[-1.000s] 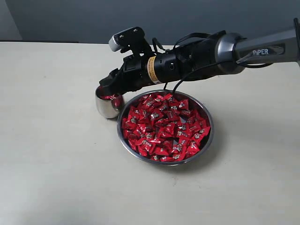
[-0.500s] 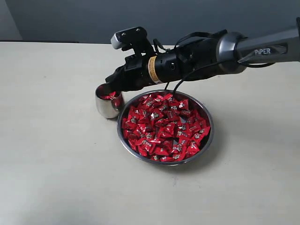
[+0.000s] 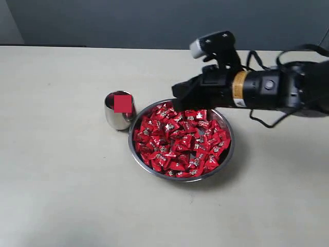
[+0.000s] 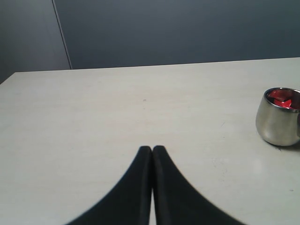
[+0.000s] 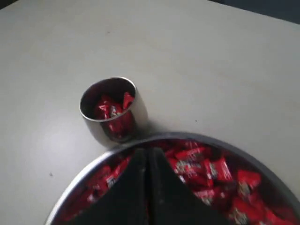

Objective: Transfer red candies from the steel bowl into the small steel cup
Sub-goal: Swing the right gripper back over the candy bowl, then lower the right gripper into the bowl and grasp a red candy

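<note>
The steel bowl (image 3: 232,149) sits mid-table, heaped with red candies (image 3: 180,139). The small steel cup (image 3: 116,117) stands upright against its left rim and has a few red candies (image 5: 110,108) inside. My right gripper (image 3: 176,99) hovers over the bowl's far-left edge, to the right of the cup and apart from it. In the right wrist view the right gripper (image 5: 146,153) is shut and empty above the bowl rim (image 5: 84,176) and its candies (image 5: 206,171). My left gripper (image 4: 152,149) is shut and empty over bare table, with the cup (image 4: 276,125) off to one side.
The pale tabletop (image 3: 61,180) runs wide around the bowl and cup. A dark wall (image 3: 103,20) stands behind the far table edge. The right arm's black body and cables (image 3: 267,90) stretch over the table right of the bowl.
My right gripper has drawn back from above the cup to the right, over the bowl's far edge, and its jaws have closed. The cup and bowl have not moved.
</note>
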